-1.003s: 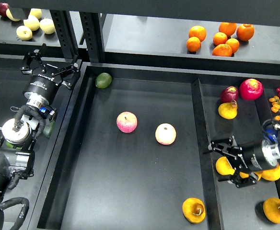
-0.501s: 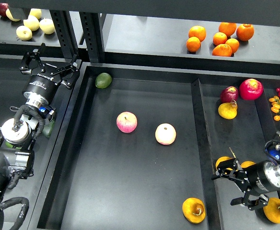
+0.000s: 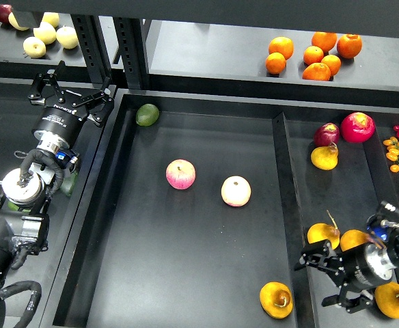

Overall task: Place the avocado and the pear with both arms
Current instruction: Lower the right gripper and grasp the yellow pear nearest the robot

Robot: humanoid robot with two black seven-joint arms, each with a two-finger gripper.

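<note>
Dark green avocado [image 3: 68, 183] mostly hidden behind left arm [image 3: 32, 178].

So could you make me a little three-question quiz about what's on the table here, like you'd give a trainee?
1. True or false: the left gripper is holding a fruit.
2. How many apples lie in the middle tray?
3. Multiple choice: where does the short green avocado lie? A) the far left corner of the middle tray; B) the right tray, beside the right gripper; C) the back shelf with the oranges.

Key:
1. False; its fingers are spread and nothing is between them.
2. Two, side by side but apart.
3. A.
</note>
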